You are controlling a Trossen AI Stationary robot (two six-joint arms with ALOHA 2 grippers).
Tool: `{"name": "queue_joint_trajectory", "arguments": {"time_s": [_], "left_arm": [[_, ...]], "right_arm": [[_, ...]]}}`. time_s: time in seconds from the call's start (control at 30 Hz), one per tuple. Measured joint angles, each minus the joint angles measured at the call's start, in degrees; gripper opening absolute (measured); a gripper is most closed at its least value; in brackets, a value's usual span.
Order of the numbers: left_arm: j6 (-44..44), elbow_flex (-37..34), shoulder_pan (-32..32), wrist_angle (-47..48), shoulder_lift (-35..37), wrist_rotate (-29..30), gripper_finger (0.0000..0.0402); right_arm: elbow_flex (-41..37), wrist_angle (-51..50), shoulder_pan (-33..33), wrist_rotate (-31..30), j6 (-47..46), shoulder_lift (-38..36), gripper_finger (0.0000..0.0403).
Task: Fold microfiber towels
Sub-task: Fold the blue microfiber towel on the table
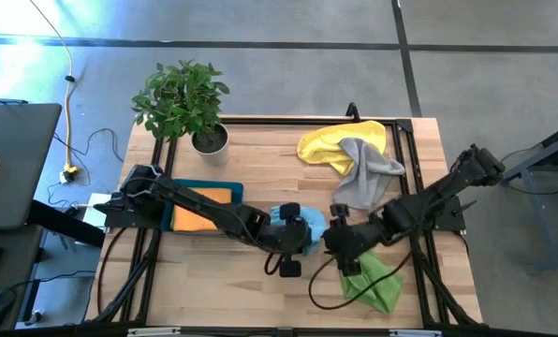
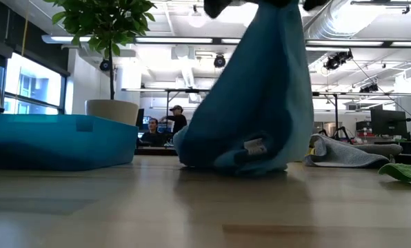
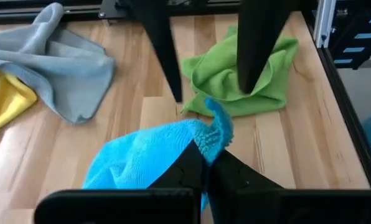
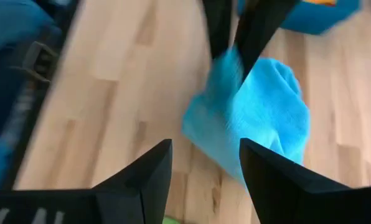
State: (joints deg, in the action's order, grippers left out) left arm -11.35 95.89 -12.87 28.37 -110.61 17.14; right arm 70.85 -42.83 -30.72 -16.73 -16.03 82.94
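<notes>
Microfiber towels lie scattered on the desk (image 1: 260,159), and the light blue towel (image 1: 309,227) at the middle is the landmark for everything else. The left hand (image 3: 207,163) is clamped on one corner of the light blue towel, its fingers pressed together with a tuft of cloth poking out between them; the towel hangs from that hold with its lower folds resting on the wood. The right hand (image 4: 205,163) hovers just beside the light blue towel on the side away from the tray, its fingers spread apart and holding nothing. Close beyond the right hand, toward the desk's front edge, lies a lime green towel (image 1: 373,278) in a crumpled heap. Farther from the light blue towel, toward the back of the desk, a grey towel (image 1: 363,173) lies partly over a yellow towel (image 1: 330,140). On the other side of the light blue towel sits a teal tray (image 1: 204,192) with an orange towel (image 1: 193,217) in it. Behind the tray stands a potted plant (image 1: 183,98). In the room past the desk, a person (image 2: 150,131) is seated.
</notes>
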Motion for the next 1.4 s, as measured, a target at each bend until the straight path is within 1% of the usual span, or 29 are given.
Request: {"name": "queue_joint_trajectory", "arguments": {"time_s": [0.1, 0.17, 0.23, 0.33, 0.43, 0.57, 0.7, 0.83, 0.9, 0.97, 1.03, 1.13, 1.23, 1.3, 1.4], "left_arm": [[0.3, 4.3, 1.2, 6.0, 0.0, -1.0, 0.0], [0.6, 6.7, 2.3, 10.5, 0.0, -2.6, 0.0], [0.6, 9.2, 3.4, 13.6, 0.0, -4.1, 0.0], [0.6, 13.6, 5.1, 18.7, 0.0, -6.2, 0.0], [1.5, 17.5, 6.8, 22.7, 0.0, -8.1, 0.0], [1.0, 22.0, 9.3, 26.4, 0.0, -10.7, 0.0], [1.0, 25.2, 11.5, 27.5, 0.0, -12.7, 0.0], [0.7, 27.5, 13.3, 27.7, -0.1, -13.8, 0.0], [-0.2, 28.4, 14.1, 27.5, -0.1, -14.0, 0.0], [-0.6, 28.6, 14.6, 27.5, -0.1, -14.0, 0.0], [-0.6, 28.8, 14.9, 27.6, -0.1, -14.0, 0.0], [-0.6, 28.8, 14.9, 27.6, -0.1, -14.0, 0.0], [-0.6, 28.8, 14.8, 27.5, -0.1, -15.2, 0.0], [-0.7, 28.8, 14.8, 27.3, -0.1, -15.7, 0.0], [-1.9, 28.8, 14.8, 27.0, -0.1, -15.7, 0.0]], "right_arm": [[-2.7, 0.6, -3.0, -9.1, -7.7, 0.0, 0.017], [-4.0, -0.9, -4.9, -15.3, -12.6, 0.0, 0.0165], [-5.5, -0.2, -6.6, -21.2, -16.6, 0.0, 0.0162], [-8.1, 2.6, -8.8, -26.8, -21.3, 0.0, 0.0161], [-11.5, 9.2, -10.0, -30.9, -22.6, 0.0, 0.0161], [-17.3, 24.4, -10.6, -30.9, -17.5, 0.0, 0.0161], [-23.6, 39.8, -10.6, -29.6, -13.7, 0.0, 0.0161], [-28.7, 48.0, -10.5, -26.8, -13.5, 0.0, 0.0161], [-30.6, 49.4, -10.6, -25.2, -11.8, 0.0, 0.0161], [-32.4, 49.1, -10.6, -25.1, -6.8, 0.0, 0.0161], [-34.2, 49.1, -10.5, -25.8, -1.3, 0.0, 0.0161], [-35.8, 49.1, -10.5, -28.4, 7.2, 0.0, 0.0161], [-36.6, 49.3, -9.8, -28.9, 15.3, 0.0, 0.0161], [-36.8, 50.2, -8.7, -28.9, 17.8, 0.0, 0.0161], [-36.9, 51.5, -6.4, -28.7, 17.7, 0.0, 0.0161]]}}
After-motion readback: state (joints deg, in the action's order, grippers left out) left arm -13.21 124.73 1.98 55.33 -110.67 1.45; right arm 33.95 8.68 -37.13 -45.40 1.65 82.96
